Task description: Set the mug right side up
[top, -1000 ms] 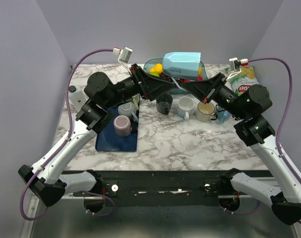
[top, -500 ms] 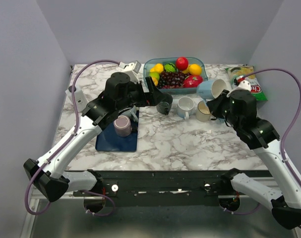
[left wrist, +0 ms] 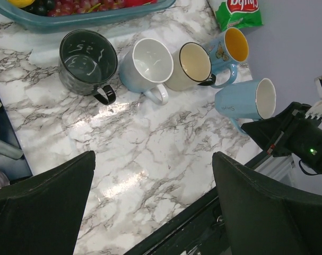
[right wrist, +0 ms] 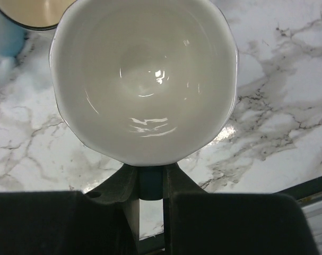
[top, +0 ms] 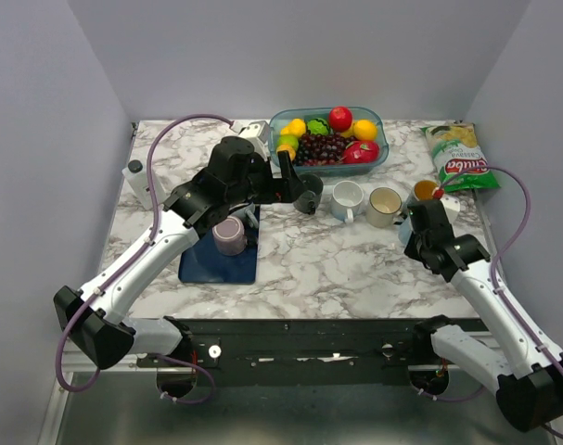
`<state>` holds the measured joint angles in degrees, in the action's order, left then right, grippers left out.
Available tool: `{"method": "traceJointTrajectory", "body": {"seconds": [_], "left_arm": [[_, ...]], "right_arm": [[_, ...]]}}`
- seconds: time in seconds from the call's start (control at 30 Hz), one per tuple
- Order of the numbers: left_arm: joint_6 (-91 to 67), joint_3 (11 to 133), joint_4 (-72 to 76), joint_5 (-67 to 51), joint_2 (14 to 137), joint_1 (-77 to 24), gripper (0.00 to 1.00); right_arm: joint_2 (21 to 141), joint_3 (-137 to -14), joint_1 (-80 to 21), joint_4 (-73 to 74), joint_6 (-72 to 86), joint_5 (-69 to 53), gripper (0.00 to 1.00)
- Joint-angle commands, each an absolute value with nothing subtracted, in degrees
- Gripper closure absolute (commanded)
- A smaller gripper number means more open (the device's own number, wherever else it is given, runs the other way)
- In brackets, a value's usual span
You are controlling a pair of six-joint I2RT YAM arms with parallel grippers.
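You have bare marble on the table (top: 355, 264) in its middle, but your right gripper (right wrist: 150, 181) works close to the near right edge. Its jaws are closed tight on the light blue mug (left wrist: 244, 101). The mug is tilted on its side, white inside showing, just beside the orange-lined cup (left wrist: 231, 50). Your left gripper (left wrist: 153, 175) stands wide open and holds nothing, near the dark cup (left wrist: 88, 61). Both these cups are empty. The far tub (top: 279, 122) holds fruit (top: 340, 118).

We see the light-blue mug (left wrist: 240, 101), glossy white inside (right wrist: 145, 74), not yet upright: it is tipped on its side, mouth sideways, toward the table's right edge.
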<state>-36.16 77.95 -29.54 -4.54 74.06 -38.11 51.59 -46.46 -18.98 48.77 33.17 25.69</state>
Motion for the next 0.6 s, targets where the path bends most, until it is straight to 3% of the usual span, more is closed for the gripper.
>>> {"method": "traceJointTrajectory", "body": {"seconds": [0.0,0.3,0.57], "left_arm": [[-34.54,76.99,-29.62,-4.13,73.74,-37.88,0.01],[-35.24,74.09,-28.39,-4.48,72.86,-37.88,0.01],[-35.33,73.39,-28.04,-4.31,72.95,-37.71,0.01]], "right_arm": [[51.85,-45.44,-15.83,44.56,36.30,26.72,0.99],[55.63,-39.29,-5.72,37.46,31.65,21.54,0.99],[61.16,-41.75,-1.41,35.16,27.95,21.89,0.99]]}}
